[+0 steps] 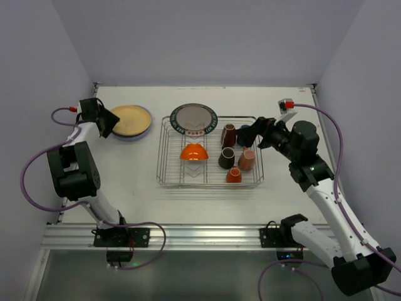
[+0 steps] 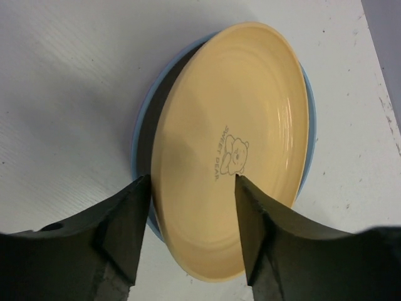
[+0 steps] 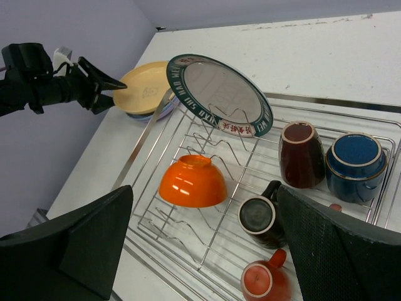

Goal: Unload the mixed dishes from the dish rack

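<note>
From above, the rack (image 1: 164, 157) sits mid-table (image 1: 125, 175). Left of the rack, off its far corner, a yellow plate (image 1: 130, 119) lies on a blue plate (image 1: 139, 133), with the left claw (image 1: 106, 122) at that stack's outer edge. Inside the rack, a dark-rimmed plate (image 1: 193, 118) leans at the far side and an orange bowl (image 1: 194, 152) sits upside down in the middle. A maroon mug (image 1: 229, 135), black mug (image 1: 226, 158), pink mug (image 1: 247, 159) and orange mug (image 1: 234, 175) fill the right half. The right claw (image 1: 250, 133) hangs over the rack's far right corner.

In the left wrist view, the left claw (image 2: 191, 219) is spread, one finger on each side of the yellow plate's (image 2: 232, 144) near edge and gripping nothing. The blue plate's (image 2: 141, 135) rim shows underneath; a dark gap on one side suggests the yellow plate is not seated flat.

In the right wrist view, the right claw (image 3: 207, 244) is spread wide and empty above the rack (image 3: 144, 150). Below it are the dark-rimmed plate (image 3: 219, 94), orange bowl (image 3: 193, 182), maroon mug (image 3: 301, 153), a blue mug (image 3: 356, 166), black mug (image 3: 260, 219) and orange mug (image 3: 266, 282).

By my reckoning the task is early: two plates are out, while one plate, the bowl and five mugs are left to unload.
</note>
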You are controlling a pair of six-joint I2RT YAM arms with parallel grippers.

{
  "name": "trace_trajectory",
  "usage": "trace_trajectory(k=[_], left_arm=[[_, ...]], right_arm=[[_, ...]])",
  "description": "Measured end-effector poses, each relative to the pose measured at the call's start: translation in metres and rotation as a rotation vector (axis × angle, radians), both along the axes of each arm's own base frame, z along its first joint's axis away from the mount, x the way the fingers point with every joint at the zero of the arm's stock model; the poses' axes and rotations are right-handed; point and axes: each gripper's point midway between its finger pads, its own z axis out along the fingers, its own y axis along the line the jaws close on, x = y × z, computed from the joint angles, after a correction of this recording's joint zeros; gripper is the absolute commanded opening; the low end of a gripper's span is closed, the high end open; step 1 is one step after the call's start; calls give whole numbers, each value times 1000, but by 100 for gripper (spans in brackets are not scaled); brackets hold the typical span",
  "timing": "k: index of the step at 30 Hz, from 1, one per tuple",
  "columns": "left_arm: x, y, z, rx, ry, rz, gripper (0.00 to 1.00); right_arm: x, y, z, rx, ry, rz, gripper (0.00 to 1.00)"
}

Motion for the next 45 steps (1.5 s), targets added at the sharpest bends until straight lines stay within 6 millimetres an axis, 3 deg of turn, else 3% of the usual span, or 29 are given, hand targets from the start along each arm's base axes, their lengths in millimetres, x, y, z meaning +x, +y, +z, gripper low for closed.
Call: trace_trajectory(k=[1,8,13,17,20,23,26,30,32,34,36,40,43,45], left_arm=[[0,-2,0,5,3,-4,72],[-2,-4,-1,44,18,-7,98],[-1,-7,9,79,20,-32,100],[11,-16,33,104,-5,-86,100],[19,-19,60,126,-56,-117,100],[5,-26,92,138,-97,-141,100],[-20,-41,153,190,-225,-170,100],[-70,-75,252,273,-485,-260,100],[-90,-81,270,301,-549,-290,100],[-107,-85,270,321,-574,-313,100],[-123,-87,250,340,-554,-335,100],[-140,-91,181,365,-426,-376,100],[-139,-91,145,364,-328,-407,100],[-136,-91,133,357,-288,-422,100]], right_arm=[[0,0,0,0,-1,1,99],[0,1,1,2,-4,4,99],[0,1,0,-1,-3,5,99],[0,2,-6,-21,-3,21,99],[-1,5,-10,-36,-25,50,99],[-3,12,-11,-46,-49,107,99],[8,23,-12,-87,-51,165,99],[60,43,-3,-235,-71,205,99],[93,53,4,-341,-134,207,99],[119,63,1,-458,-195,219,99],[142,78,-15,-624,-236,247,94],[174,107,-49,-827,-254,331,82],[186,116,-78,-930,-249,393,75],[186,116,-94,-989,-244,434,67]])
